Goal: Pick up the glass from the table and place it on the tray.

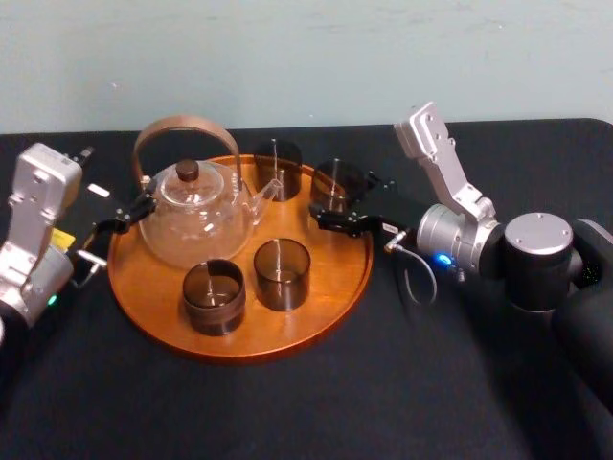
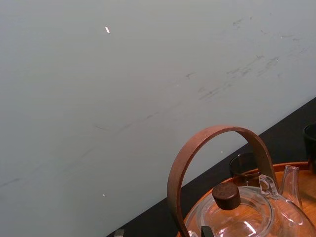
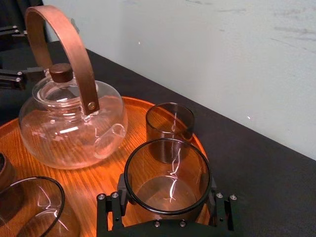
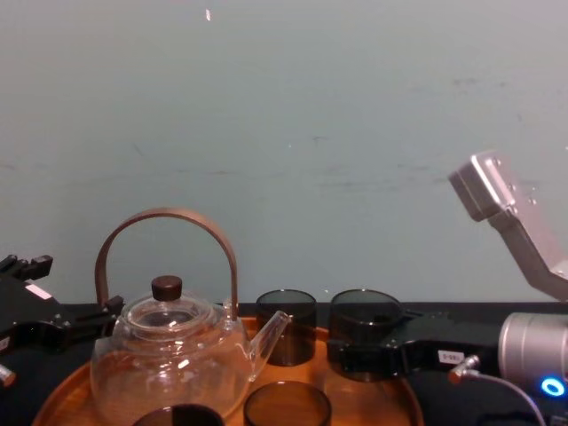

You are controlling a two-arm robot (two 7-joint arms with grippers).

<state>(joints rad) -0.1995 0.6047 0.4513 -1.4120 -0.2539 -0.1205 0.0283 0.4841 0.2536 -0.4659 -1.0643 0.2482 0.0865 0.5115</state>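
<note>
A smoky dark glass (image 1: 337,182) stands upright at the back right of the round orange-brown tray (image 1: 239,350), which lies on the black table (image 1: 402,393). My right gripper (image 1: 341,198) reaches in from the right and is shut on this glass. In the right wrist view the glass (image 3: 168,173) sits between the two black fingers (image 3: 121,190) over the tray's wood (image 3: 98,177). Whether its base touches the tray I cannot tell. My left gripper (image 1: 123,218) hovers open at the tray's left rim, beside the teapot.
A clear glass teapot (image 1: 196,216) with a brown arched handle fills the tray's left half. Three more dark glasses stand on the tray: one at the back (image 1: 278,165) and two in front (image 1: 281,273) (image 1: 213,295). A pale wall closes the back.
</note>
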